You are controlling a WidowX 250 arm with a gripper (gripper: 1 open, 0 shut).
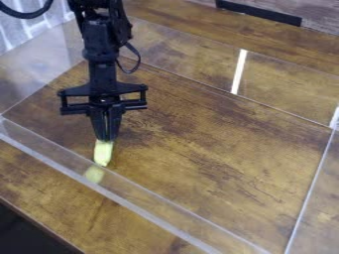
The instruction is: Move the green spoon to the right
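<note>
Black jointed arm (102, 50); looping dark cable (24, 14)

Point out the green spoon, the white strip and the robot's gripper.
green spoon (102, 154): camera view, handle
white strip (240, 72): camera view, middle
gripper (105, 135): camera view, between the fingertips

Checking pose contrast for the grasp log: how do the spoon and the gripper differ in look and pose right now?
The spoon shows a pale yellow-green handle; the gripper is black. The spoon lies low at the wooden table, while the gripper comes down over it from above. The spoon is one slim, smooth piece as far as it shows; the gripper is bulkier and angular, with a wide crosspiece. Shared: both narrow toward where they meet in view.
</note>
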